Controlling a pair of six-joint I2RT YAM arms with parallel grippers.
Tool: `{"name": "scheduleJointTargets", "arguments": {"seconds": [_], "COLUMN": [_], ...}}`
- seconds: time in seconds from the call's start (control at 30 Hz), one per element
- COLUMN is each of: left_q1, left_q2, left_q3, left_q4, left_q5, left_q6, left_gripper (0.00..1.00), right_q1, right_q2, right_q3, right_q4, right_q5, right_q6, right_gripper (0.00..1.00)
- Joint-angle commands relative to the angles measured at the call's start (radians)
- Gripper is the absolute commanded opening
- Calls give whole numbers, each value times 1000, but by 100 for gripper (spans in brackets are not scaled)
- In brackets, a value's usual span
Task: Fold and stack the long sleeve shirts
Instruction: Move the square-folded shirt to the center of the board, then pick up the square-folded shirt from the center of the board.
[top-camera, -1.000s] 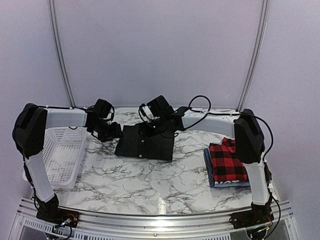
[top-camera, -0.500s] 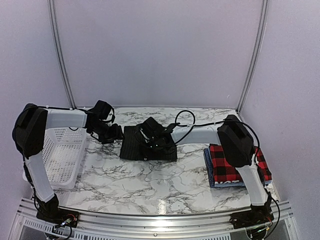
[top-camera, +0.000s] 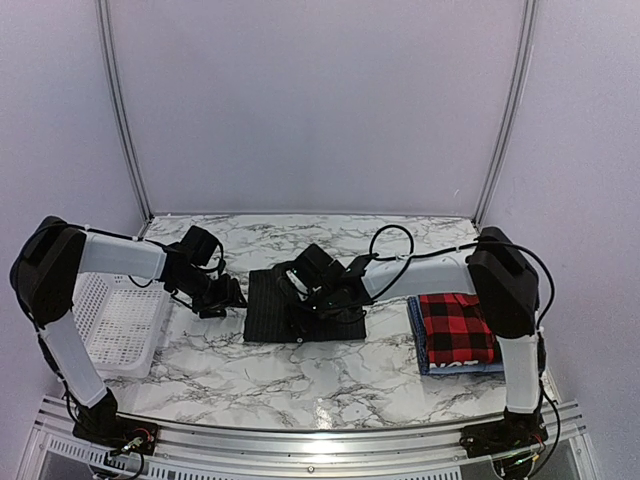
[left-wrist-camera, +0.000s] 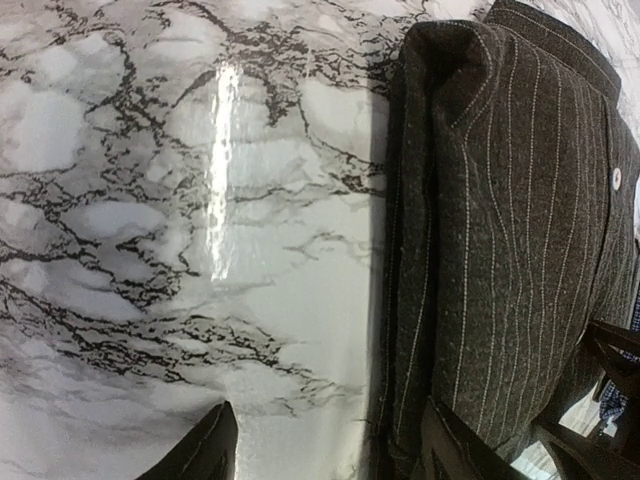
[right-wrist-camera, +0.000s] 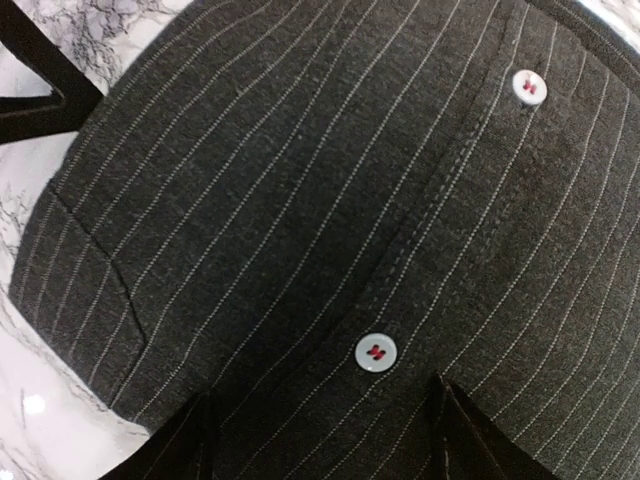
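Left gripper (left-wrist-camera: 330, 445) spread astride edge of pinstriped shirt (top-camera: 268, 318), right gripper (right-wrist-camera: 320, 435) spread above it. Pinch all layers, lift level onto plaid shirt (top-camera: 455, 328).

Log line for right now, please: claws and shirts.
left claw: open, at black shirt edge | right claw: open, over its buttons | plaid shirt: folded, on blue shirt
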Motion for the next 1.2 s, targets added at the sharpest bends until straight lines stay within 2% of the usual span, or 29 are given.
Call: {"name": "scheduleJointTargets", "arguments": {"seconds": [0.0, 0.2, 0.47, 0.7, 0.93, 1.17], "left_q1": [-1, -27, -79, -103, -116, -138], "left_q2": [-83, -166, -62, 46, 103, 167], "left_q3": [-40, -60, 7, 45, 79, 123], "left_q4": [46, 74, 63, 51, 5, -70], "left_q5": [14, 9, -54, -55, -90, -183], "left_q6": [-73, -98, -58, -59, -52, -44], "left_gripper": [65, 69, 70, 56, 49, 41], "right_q1": [5, -16, -97, -174, -219, -225], "right_q2": [-61, -105, -177, -226, -234, -224], "right_q3": [15, 11, -84, -217, -313, -349], "right_q4": [-5, -12, 2, 33, 72, 86], "right_q5": [-30, 2, 42, 63, 62, 70], "right_q6": [39, 33, 33, 43, 61, 69], "right_gripper": [68, 69, 69, 69, 68, 67]}}
